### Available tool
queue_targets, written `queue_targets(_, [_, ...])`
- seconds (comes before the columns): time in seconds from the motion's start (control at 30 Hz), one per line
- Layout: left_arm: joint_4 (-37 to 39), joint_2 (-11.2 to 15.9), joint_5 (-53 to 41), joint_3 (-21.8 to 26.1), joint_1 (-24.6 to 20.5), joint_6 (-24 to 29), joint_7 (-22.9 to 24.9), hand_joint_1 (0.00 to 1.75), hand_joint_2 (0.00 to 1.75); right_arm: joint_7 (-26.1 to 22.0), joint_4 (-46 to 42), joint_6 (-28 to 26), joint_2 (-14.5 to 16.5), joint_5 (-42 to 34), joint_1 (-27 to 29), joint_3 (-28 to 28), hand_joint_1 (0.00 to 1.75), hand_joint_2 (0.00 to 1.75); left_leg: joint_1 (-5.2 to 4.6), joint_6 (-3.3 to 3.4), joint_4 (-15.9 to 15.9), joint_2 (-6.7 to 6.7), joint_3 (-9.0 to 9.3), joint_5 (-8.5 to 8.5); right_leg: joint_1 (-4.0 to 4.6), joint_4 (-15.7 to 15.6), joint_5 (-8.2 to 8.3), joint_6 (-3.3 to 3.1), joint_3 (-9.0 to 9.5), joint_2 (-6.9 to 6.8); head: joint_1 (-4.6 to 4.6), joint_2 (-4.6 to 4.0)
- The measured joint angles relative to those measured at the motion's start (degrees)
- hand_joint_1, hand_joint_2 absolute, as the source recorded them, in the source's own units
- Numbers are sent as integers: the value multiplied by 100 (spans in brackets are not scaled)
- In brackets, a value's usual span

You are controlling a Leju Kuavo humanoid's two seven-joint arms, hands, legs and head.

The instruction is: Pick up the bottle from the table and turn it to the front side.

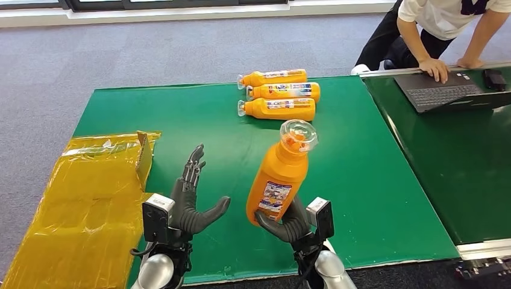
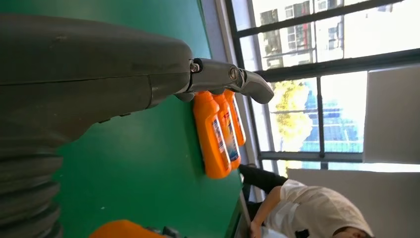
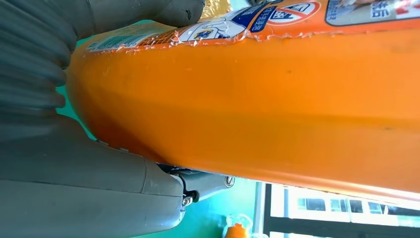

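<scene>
Right hand (image 1: 293, 224) grips the orange bottle (image 1: 278, 180) low, above the table's (image 1: 373, 180) near edge; left hand (image 1: 191, 201) spread empty; rotate slowly, keeping the base seated

Held bottle (image 3: 277, 114): label print illegible; red prohibition sign seen. Lying bottles (image 1: 278, 93): labels unreadable.

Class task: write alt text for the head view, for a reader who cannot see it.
The robot's right hand holds an orange bottle nearly upright above a green table, while its left hand is open beside it. Three more orange bottles lie behind; a person uses a laptop.
</scene>
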Motion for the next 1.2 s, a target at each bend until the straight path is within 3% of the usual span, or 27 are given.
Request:
queue_targets(0.13, [122,98,-182,-78,-67,-574,473,0,175,-7,65,37,0,143,-41,3,175,175,0,-2,0,0,0,1,0,0,0,0,0,1,0,0])
queue_targets(0.53, [473,192,-179,-179,-274,-970,793,0,175,8,183,66,1,238,-123,2,175,175,0,-3,0,0,-1,3,0,0,1,0,-3,1,0,0])
queue_targets(0.97, [1434,239,918,-595,-1087,-2382,1403,0,175,18,432,53,-1,348,-230,34,175,175,0,-5,0,0,-1,7,1,1,6,-1,-4,2,0,0])
queue_targets(1.2, [1565,274,1122,-827,-1512,-2254,1467,0,175,-169,750,154,-11,697,-403,155,175,175,0,-8,0,0,-2,11,1,1,8,-1,-4,1,0,0])
